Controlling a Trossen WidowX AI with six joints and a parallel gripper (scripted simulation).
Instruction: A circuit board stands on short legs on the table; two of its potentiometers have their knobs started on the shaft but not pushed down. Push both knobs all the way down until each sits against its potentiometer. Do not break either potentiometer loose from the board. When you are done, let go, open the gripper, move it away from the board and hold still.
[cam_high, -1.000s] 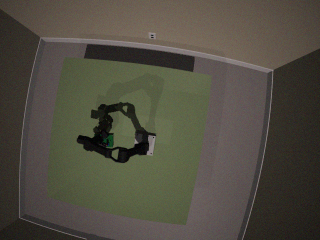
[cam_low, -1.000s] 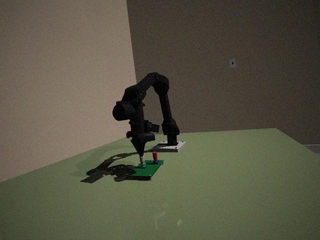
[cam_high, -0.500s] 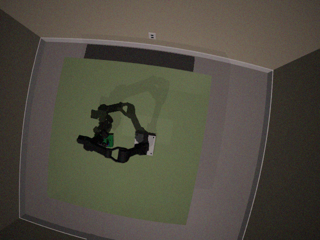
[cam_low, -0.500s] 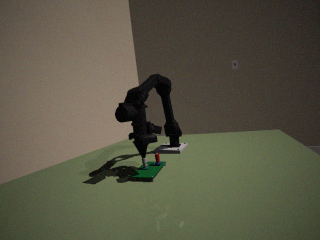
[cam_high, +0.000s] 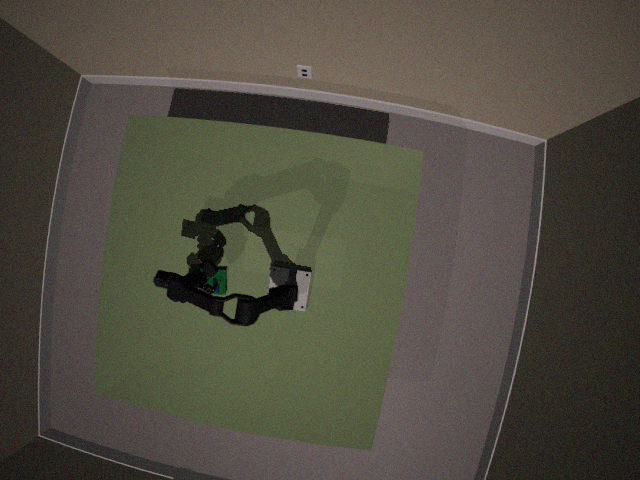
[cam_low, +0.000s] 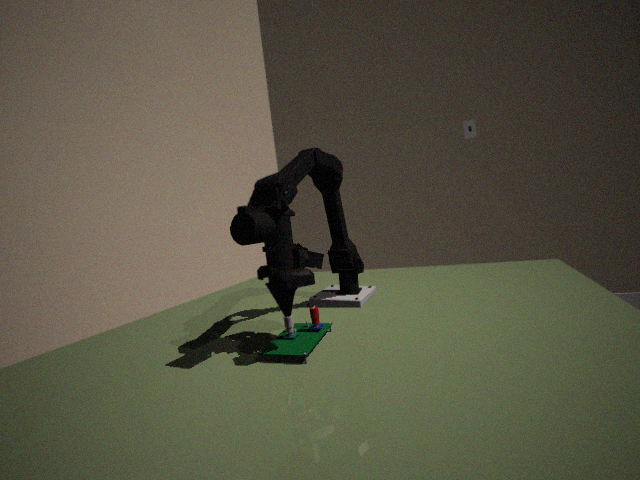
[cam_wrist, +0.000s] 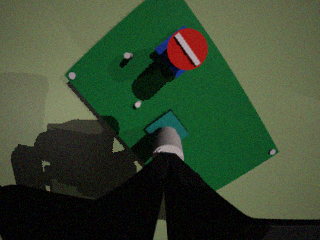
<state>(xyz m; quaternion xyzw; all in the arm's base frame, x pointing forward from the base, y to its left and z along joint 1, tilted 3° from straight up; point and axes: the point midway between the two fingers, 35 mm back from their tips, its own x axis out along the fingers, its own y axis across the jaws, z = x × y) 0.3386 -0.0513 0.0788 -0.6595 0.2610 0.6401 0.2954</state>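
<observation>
Hand (cam_low: 287, 313): fingers pressed together to a single point, nothing between them; tip aimed straight down, resting on or just above the top of the grey knob (cam_low: 289, 323).
Grey knob: upright on the near-left part of the board, directly beneath the hand's tip; teal potentiometer (cam_wrist: 167, 122) visible at its foot in the wrist view. Contact between tip and knob top not resolvable, judged touching.
Red knob (cam_low: 314, 314): upright on the blue potentiometer (cam_low: 316, 327), far-right part of the board, apart from the hand; white slot across its red cap in the wrist view. Appears to stand high on its shaft, judged not yet seated.
Circuit board (cam_low: 299, 342): green, flat on the green surface (cam_low: 439, 361), near and left of the arm's base plate (cam_low: 343, 295).
Deciding relation: knob's long axis vertical, hand's axis vertical and in line above it; push direction straight down along the shaft.
Step in hand: judged pressing of the grey knob, seating depth not readable at this scale.
Risk: any sideways offset at the tip likely to lever the potentiometer against its joints.
Remaining: red knob, lying to the far right of the hand; then opening and retreat.
</observation>
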